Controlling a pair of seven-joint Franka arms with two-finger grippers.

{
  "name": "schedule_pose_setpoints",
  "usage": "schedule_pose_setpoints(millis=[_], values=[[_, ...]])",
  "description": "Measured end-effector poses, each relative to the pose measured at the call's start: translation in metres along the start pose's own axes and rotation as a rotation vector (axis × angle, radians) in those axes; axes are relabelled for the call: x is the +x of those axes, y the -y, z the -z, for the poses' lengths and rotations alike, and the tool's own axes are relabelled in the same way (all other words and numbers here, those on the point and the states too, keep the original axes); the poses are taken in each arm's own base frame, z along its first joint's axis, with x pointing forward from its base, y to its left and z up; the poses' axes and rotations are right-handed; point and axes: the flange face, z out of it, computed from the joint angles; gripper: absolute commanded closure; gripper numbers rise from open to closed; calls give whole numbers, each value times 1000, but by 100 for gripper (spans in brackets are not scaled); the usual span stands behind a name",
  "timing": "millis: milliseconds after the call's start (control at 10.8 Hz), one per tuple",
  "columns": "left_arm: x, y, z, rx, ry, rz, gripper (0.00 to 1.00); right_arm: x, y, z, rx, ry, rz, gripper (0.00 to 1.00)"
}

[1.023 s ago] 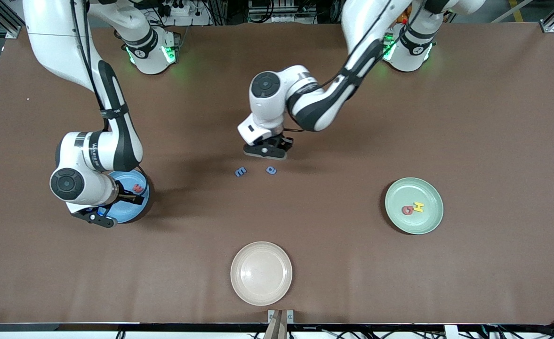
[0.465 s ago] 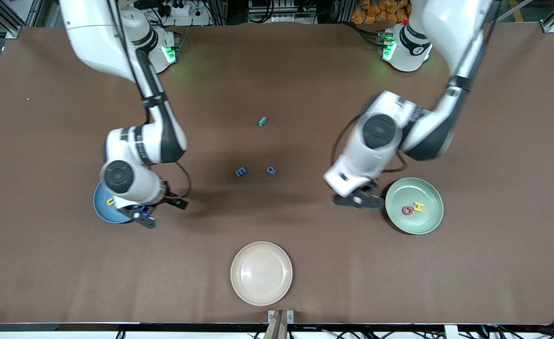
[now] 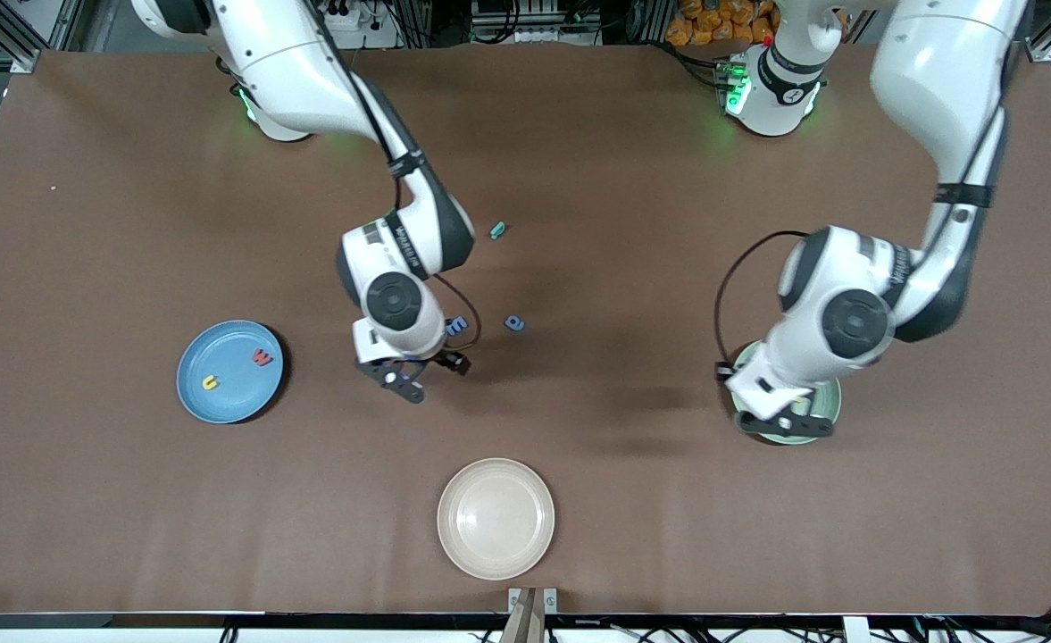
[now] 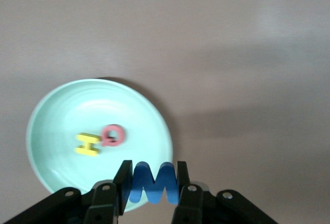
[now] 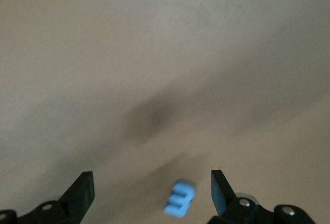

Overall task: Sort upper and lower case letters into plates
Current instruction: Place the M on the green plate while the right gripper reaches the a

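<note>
My left gripper [image 4: 152, 175] is shut on a blue zigzag letter [image 4: 152, 184] and hangs over the rim of the pale green plate [image 4: 51, 126], seen from the front as left gripper [image 3: 782, 423] over green plate [image 3: 830, 400]. In that plate lie a yellow H [image 4: 88, 144] and a red letter [image 4: 113, 135]. My right gripper [image 5: 150, 182] is open above the table middle, with a blue m [image 5: 180, 198] between its fingers, lower down. The blue plate [image 3: 221, 397] holds a yellow letter [image 3: 210, 383] and a red one [image 3: 262, 357].
On the table middle a blue round letter [image 3: 513, 322] lies beside the blue m [image 3: 459, 326], and a teal letter [image 3: 496, 230] lies farther from the front camera. A cream plate [image 3: 496, 518] sits near the front edge.
The right arm has swung from the blue plate to the table middle, open over the blue m. The left arm has carried the blue letter from the middle to the green plate.
</note>
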Motion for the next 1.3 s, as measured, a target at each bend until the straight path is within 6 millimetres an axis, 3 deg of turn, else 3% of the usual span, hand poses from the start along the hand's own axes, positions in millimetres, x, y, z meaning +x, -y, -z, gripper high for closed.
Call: schedule_pose_setpoints(millis=[186,279,372,465,651,837,1116,1302], values=[[2,48,-24,-8,38,11,100,-22,16,8,29,17,-57,0],[3,63,-39,-13,58,26,76,-34,23,10,46,25,-75,0],[3,71,-51,-18,73,35,24,-44,31,9,75,24,-88,0],[3,72,-60,-21,82,37,0,-56,38,2,100,19,-89,0],[3,68,-62,-25,84,31,0,-87,52,-29,123,0,-47,0],[7,62,-51,-28,64,22,0,-105,56,-48,113,-4,-17,0],[5,48,-13,-25,39,0,0,-107,53,-51,73,9,-13,0],[-2,19,25,-29,21,-45,0,-108,51,-54,54,16,-12,0]])
